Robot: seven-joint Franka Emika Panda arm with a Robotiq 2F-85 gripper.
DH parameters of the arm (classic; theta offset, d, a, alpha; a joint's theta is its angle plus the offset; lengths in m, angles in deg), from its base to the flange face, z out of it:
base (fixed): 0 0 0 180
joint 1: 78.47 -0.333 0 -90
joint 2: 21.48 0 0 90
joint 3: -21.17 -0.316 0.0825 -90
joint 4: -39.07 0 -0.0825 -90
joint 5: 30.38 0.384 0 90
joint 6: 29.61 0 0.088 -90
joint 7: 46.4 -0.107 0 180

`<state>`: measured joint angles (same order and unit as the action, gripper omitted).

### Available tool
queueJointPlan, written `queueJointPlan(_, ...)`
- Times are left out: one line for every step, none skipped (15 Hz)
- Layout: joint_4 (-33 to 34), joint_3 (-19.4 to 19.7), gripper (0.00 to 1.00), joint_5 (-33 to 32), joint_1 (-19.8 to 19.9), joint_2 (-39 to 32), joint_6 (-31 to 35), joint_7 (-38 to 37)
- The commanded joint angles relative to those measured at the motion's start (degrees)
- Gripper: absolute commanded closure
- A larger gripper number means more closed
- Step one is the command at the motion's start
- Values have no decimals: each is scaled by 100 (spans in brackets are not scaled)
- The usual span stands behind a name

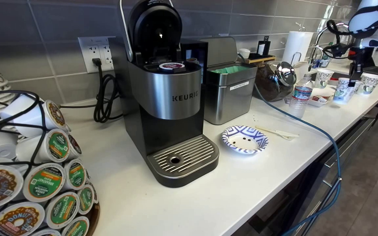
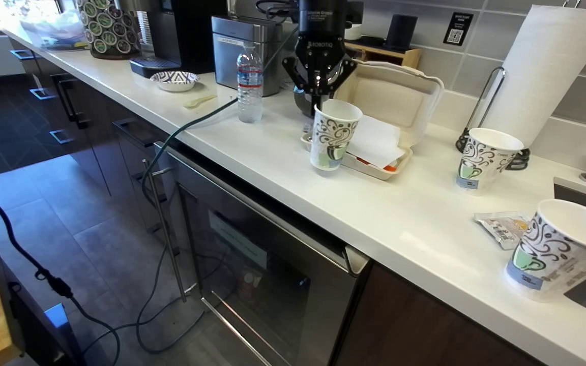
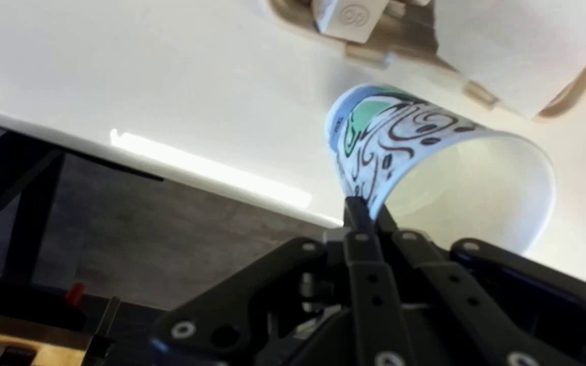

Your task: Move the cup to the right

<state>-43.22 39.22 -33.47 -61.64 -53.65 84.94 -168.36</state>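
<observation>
Jaws almost together, pinching the white cup (image 2: 333,138) by its rim wall: gripper (image 3: 372,211) has one finger inside, one outside. Can't tell if the cup's base touches the counter (image 2: 267,157). In an exterior view the cup is right of the plastic bottle (image 2: 250,89) and just on the near side of the open takeout box (image 2: 387,96), which holds white paper (image 2: 377,140) and small items (image 1: 320,98). Two similar cups (image 2: 485,161) are farther right. In an exterior view, shallow blue-and-white dish (image 1: 244,151) holds a few dark bits (image 1: 244,138); coffee machine (image 1: 166,98), left of it, has a pod (image 1: 172,66) on top under the raised lid. Metal tin (image 1: 230,101), lid up, holds green packets (image 1: 230,69). Wire rack (image 1: 94,214), near left, holds stacked coffee pods (image 1: 44,182). Round jar (image 1: 269,83), farther off, has dark contents.
</observation>
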Motion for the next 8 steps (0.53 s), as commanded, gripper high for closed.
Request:
queueJointPlan(-529,123,99,-172,-130,80,1207,-146)
queueJointPlan(-663,183,99,-260,-190,83,1506,-204)
queueJointPlan(-762,232,99,-304,-235,86,1705,-243)
queueJointPlan(-847,322,99,-427,-307,74,1888,-322)
queueJointPlan(-917,417,99,-546,-369,66,2034,-405)
queueJointPlan(-971,502,99,-661,-423,58,2143,-482)
queueJointPlan(-994,610,99,-805,-484,41,2191,-577)
queueJointPlan(-1015,690,99,-910,-529,42,2229,-693)
